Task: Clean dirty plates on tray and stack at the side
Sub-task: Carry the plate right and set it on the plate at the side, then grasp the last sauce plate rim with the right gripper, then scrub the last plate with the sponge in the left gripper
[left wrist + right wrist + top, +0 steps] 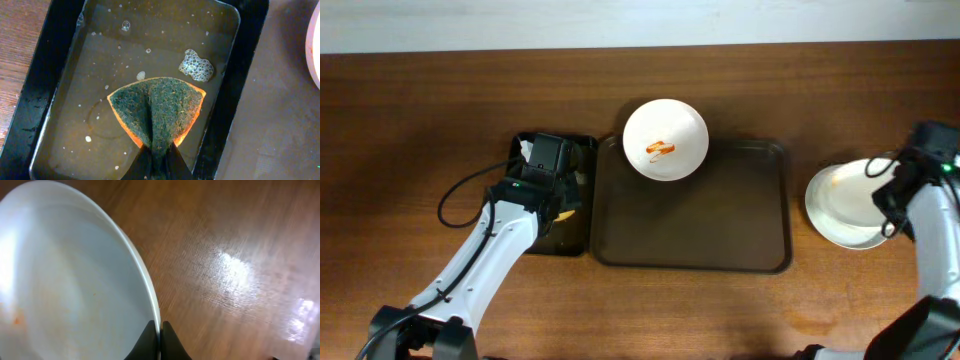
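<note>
A white plate [665, 139] smeared with orange sauce sits at the far edge of the dark tray [740, 240]. My left gripper [156, 150] is shut on a green and orange sponge [157, 110], held folded over a black basin of soapy water [30, 100]; the overhead view shows the gripper [552, 160] over the basin [582, 150]. My right gripper [160, 330] is shut on the rim of a second white plate [65, 280], which has a faint orange smudge. In the overhead view that plate [845, 205] is to the right of the tray, by the right gripper [890, 185].
Foam [197, 65] floats in the basin water. The edge of the dirty plate [315, 45] shows at the right of the left wrist view. Bare wooden table [240, 255] lies beside the held plate.
</note>
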Robot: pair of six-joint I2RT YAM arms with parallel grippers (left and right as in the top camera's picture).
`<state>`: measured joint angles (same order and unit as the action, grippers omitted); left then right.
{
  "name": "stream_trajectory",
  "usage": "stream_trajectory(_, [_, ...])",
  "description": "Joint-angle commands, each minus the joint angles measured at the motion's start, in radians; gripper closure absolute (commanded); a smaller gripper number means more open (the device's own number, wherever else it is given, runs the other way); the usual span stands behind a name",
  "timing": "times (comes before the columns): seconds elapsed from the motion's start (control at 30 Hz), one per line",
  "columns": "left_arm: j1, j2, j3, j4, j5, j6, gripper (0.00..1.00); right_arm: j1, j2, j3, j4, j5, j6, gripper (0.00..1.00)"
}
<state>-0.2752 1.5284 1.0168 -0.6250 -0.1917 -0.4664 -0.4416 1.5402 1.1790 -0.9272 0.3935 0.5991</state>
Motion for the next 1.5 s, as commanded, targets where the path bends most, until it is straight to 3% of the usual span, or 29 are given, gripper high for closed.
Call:
stream_trajectory(0.0, [0.002, -0.019, -0.001, 0.002, -0.002, 0.012, 1.00, -0.052, 0.049, -0.001, 0.003, -0.108, -0.042, 0.88])
stream_trajectory(0.1, [0.002, -0.019, -0.001, 0.003, -0.003, 0.012, 1.00, -0.041, 0.048, 0.000, 0.028, -0.304, -0.166, 0.57])
stream_trajectory(0.27, [0.001, -0.019, -0.001, 0.003, -0.003, 0.012, 1.00, 0.098, 0.047, 0.058, 0.053, -0.817, -0.465, 0.50])
stream_trajectory(0.33, [0.001, -0.019, -0.001, 0.003, -0.003, 0.012, 1.00, 0.214, 0.047, 0.077, 0.097, -0.834, -0.491, 0.43])
stream_trajectory(0.47, [0.002, -0.019, -0.001, 0.003, 0.008, 0.012, 1.00, 0.429, 0.095, 0.076, 0.303, -0.824, -0.487, 0.39])
stream_trajectory(0.6, [0.001, -0.019, -0.001, 0.003, 0.016, 0.012, 1.00, 0.543, 0.239, 0.076, 0.426, -0.741, -0.354, 0.38])
stream_trajectory(0.8, [0.001, -0.019, -0.001, 0.003, 0.016, 0.012, 1.00, 0.631, 0.447, 0.076, 0.565, -0.696, -0.198, 0.44])
stream_trajectory(0.9, [0.001, -0.019, -0.001, 0.003, 0.016, 0.012, 1.00, 0.633, 0.483, 0.076, 0.587, -0.696, -0.167, 0.60])
stream_trajectory(0.97, [0.001, -0.019, -0.001, 0.003, 0.016, 0.012, 1.00, 0.633, 0.482, 0.076, 0.579, -0.700, -0.167, 0.78])
stream_trajectory(1.07, [0.001, -0.019, -0.001, 0.004, 0.015, 0.012, 1.00, 0.631, 0.481, 0.076, 0.503, -0.699, -0.172, 0.95])
stream_trajectory(1.2, [0.001, -0.019, -0.001, 0.011, 0.027, 0.013, 1.00, 0.630, 0.446, 0.077, 0.314, -0.695, -0.207, 0.96])
stream_trajectory(1.3, [0.001, -0.019, -0.001, 0.086, 0.230, 0.098, 1.00, 0.632, 0.438, 0.077, 0.131, -0.696, -0.213, 0.96])
stream_trajectory(1.47, [-0.009, 0.049, -0.001, 0.280, 0.688, 0.154, 1.00, 0.632, 0.439, 0.076, 0.075, -0.695, -0.255, 0.96])
